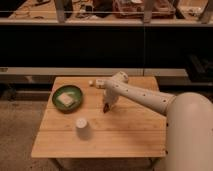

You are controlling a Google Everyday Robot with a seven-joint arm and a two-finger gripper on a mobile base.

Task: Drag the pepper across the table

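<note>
gripper [106,106] is down on the table [125,137], right of the green bowl [67,97] & up-right of the white cup [81,127]. pepper [105,108] sits at its tip; can't tell if it's clamped. mid-drag, i'd say. next: keep light downward contact, slide steady, steer clear of the cup.

The gripper [106,106] points down at the table [125,127], its fingers too small and dark to tell apart. The pepper [105,108] is a dim smudge right at its tip; contact can't be judged. Right of the gripper, the robot's white body [190,132] is cut off by the frame's edge.
</note>
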